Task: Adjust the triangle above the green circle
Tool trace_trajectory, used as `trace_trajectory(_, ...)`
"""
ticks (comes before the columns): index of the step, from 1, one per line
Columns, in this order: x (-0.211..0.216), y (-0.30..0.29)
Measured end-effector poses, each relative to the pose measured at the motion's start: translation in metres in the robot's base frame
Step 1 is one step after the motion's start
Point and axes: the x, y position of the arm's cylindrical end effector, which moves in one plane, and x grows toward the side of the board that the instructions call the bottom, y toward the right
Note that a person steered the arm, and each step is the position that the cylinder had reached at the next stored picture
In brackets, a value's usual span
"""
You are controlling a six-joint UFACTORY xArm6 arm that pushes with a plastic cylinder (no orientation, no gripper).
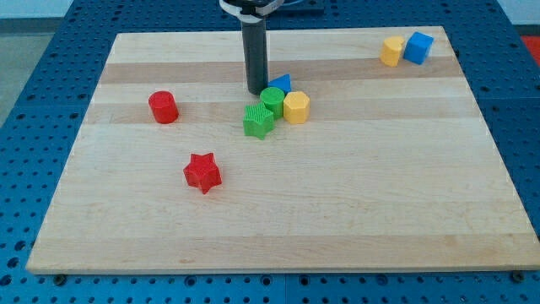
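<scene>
A blue triangle (282, 83) lies just above the green circle (272, 100) near the board's top middle, touching it. A yellow hexagon (296, 107) sits to the right of the green circle and a green star-like block (259, 120) sits just below-left of it. My tip (256, 90) stands at the left of the blue triangle and just up-left of the green circle, very close to both; the rod partly hides the triangle's left side.
A red cylinder (163, 107) stands at the left. A red star (202, 171) lies lower left of centre. A yellow block (391, 51) and a blue cube (418, 47) sit together at the top right. The wooden board (337, 211) ends at a blue pegboard.
</scene>
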Motion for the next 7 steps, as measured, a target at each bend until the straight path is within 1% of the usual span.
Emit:
trace_trajectory(3, 0.0, -0.011)
trace_trajectory(7, 0.0, 0.0)
